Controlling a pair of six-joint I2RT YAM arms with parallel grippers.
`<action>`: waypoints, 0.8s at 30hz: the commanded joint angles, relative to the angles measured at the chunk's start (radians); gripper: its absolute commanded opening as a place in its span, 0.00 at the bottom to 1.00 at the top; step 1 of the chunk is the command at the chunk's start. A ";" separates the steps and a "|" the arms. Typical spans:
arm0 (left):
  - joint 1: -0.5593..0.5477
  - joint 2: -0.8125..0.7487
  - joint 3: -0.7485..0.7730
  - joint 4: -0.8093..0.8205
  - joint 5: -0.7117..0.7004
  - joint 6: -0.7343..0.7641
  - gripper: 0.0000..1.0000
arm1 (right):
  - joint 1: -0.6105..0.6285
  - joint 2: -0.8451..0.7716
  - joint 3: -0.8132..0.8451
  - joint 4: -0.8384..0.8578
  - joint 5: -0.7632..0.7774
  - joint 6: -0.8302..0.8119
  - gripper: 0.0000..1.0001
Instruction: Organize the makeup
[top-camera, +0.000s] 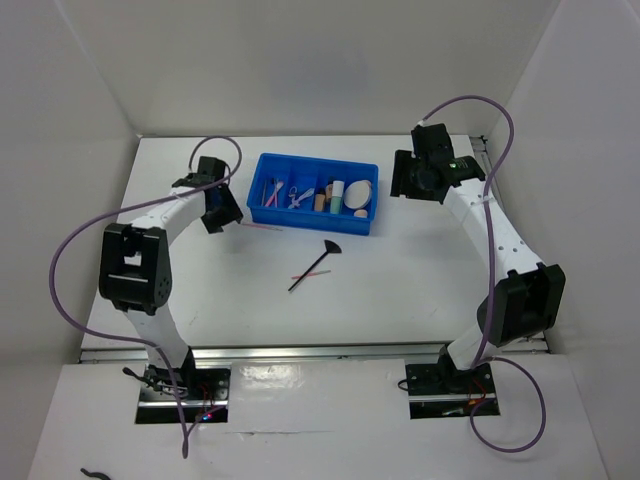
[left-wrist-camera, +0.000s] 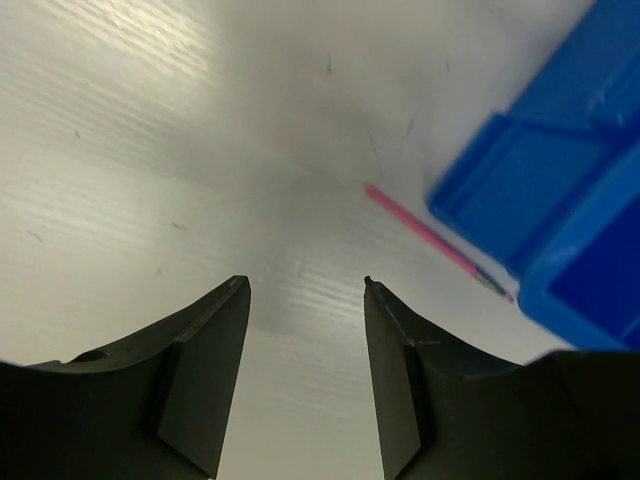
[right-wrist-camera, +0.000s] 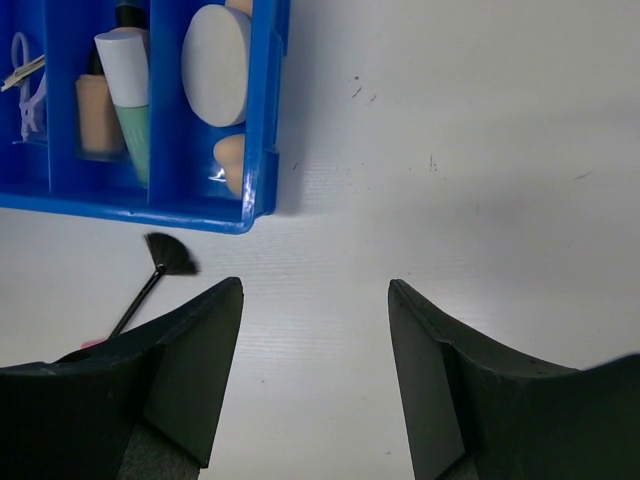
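The blue tray (top-camera: 310, 222) holds thin pink sticks (top-camera: 272, 192), a beige bottle (top-camera: 320, 198), a mint-green tube (top-camera: 338, 192), a round cream puff (top-camera: 358, 193) and a peach sponge (top-camera: 360, 213). A pink stick (top-camera: 262, 228) lies on the table by the tray's front left corner. A black fan brush (top-camera: 315, 265) lies in front of the tray, across another thin pink stick (top-camera: 312, 274). My left gripper (top-camera: 222, 210) is open and empty, just left of the loose pink stick (left-wrist-camera: 425, 237). My right gripper (top-camera: 405, 180) is open and empty, right of the tray.
The right wrist view shows the tray's right end (right-wrist-camera: 255, 150) with the puff (right-wrist-camera: 215, 65), tube (right-wrist-camera: 130, 100), bottle (right-wrist-camera: 98, 115), sponge (right-wrist-camera: 230, 160) and the brush head (right-wrist-camera: 170, 255). White walls enclose the table on three sides.
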 joint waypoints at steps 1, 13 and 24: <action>0.046 0.048 0.058 0.040 0.033 -0.025 0.62 | 0.007 -0.043 0.031 -0.007 0.006 0.002 0.68; 0.077 0.325 0.380 -0.044 0.122 -0.025 0.65 | 0.016 -0.034 0.052 -0.026 0.007 0.002 0.68; 0.086 0.338 0.281 -0.099 0.077 -0.037 0.48 | 0.016 -0.045 0.052 -0.036 0.021 0.002 0.68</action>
